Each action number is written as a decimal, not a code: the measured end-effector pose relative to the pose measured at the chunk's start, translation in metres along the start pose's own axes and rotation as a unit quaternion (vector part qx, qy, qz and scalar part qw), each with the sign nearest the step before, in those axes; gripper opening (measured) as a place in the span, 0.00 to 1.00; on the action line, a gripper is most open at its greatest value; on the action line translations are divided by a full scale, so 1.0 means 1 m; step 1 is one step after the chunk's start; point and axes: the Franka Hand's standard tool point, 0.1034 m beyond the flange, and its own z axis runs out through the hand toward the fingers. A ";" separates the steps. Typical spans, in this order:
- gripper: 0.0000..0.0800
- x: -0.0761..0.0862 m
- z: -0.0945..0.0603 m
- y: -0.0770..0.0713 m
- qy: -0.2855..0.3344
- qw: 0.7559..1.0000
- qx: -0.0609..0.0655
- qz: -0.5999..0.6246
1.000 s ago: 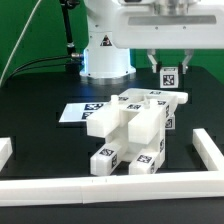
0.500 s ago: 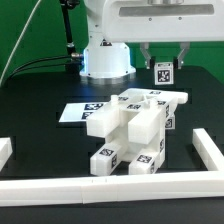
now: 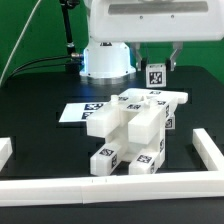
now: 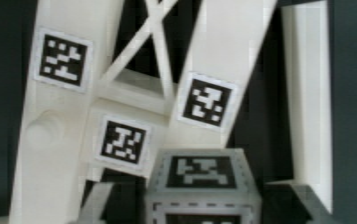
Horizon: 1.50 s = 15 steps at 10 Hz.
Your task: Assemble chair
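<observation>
Chair [image 3: 130,125] part-built, gripper [image 3: 158,66] half-closed w/ small cube [image 3: 157,74] held above it

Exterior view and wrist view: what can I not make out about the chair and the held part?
Exterior view: the far side of the chair is hidden by its own front blocks.
Exterior view: the marker board is partly covered by the chair.
Exterior view: where the gripper touches the small cube is too small to tell.
Wrist view: the picture is blurred, and the bottom edge cuts off the small cube.
</observation>
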 end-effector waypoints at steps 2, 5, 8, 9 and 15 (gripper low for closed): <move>0.36 0.001 0.008 -0.001 0.004 1.000 -0.003 0.000; 0.36 0.004 0.009 -0.001 0.006 1.000 -0.004 -0.001; 0.36 0.008 0.012 -0.001 0.010 1.000 -0.006 -0.001; 0.36 0.010 0.012 -0.001 0.014 1.000 -0.006 -0.002; 0.36 0.013 0.019 0.003 0.026 1.000 -0.008 -0.002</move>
